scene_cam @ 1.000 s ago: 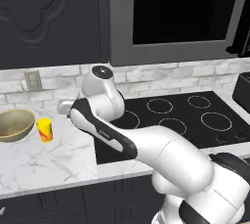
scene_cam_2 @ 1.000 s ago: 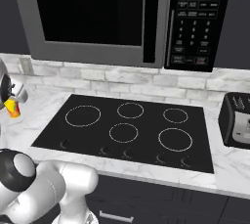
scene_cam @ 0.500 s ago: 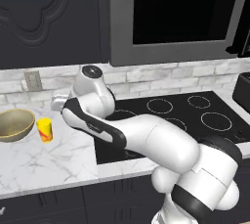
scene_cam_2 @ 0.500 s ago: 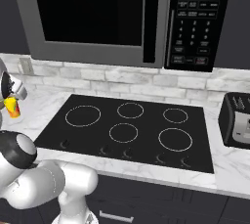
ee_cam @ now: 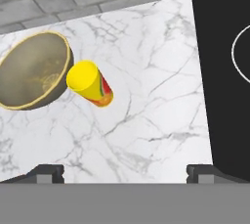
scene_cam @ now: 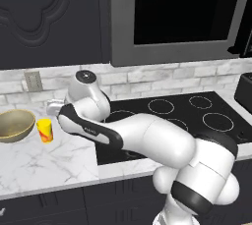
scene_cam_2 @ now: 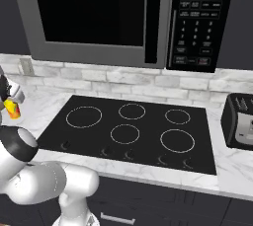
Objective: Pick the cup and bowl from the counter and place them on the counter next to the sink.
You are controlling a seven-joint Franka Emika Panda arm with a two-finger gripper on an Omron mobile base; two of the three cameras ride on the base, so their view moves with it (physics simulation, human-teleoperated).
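Note:
The yellow cup [ee_cam: 90,83] with red-orange swirls stands on the white marble counter [ee_cam: 156,96], just right of the tan-gold bowl [ee_cam: 33,70] and nearly touching it. My gripper [ee_cam: 126,173] hovers above the counter, short of the cup, open with nothing between its widely spread fingertips [ee_cam: 46,173]. From the left base, the cup [scene_cam: 45,130] and bowl [scene_cam: 15,125] sit at the far left, and my gripper [scene_cam: 53,108] hangs just above and right of the cup. From the right base the cup [scene_cam_2: 12,109] peeks in at the left edge. The sink is out of view.
The black cooktop [scene_cam: 172,116] lies right of the cup and bowl, set into the counter. A dark toaster [scene_cam_2: 239,121] stands at the far right. A microwave [scene_cam_2: 113,13] hangs above the cooktop. A wall outlet [scene_cam: 33,80] sits on the tiled backsplash behind the bowl.
My arm has swung left, bringing the hand closer over the counter by the cup. Cup and bowl have not moved.

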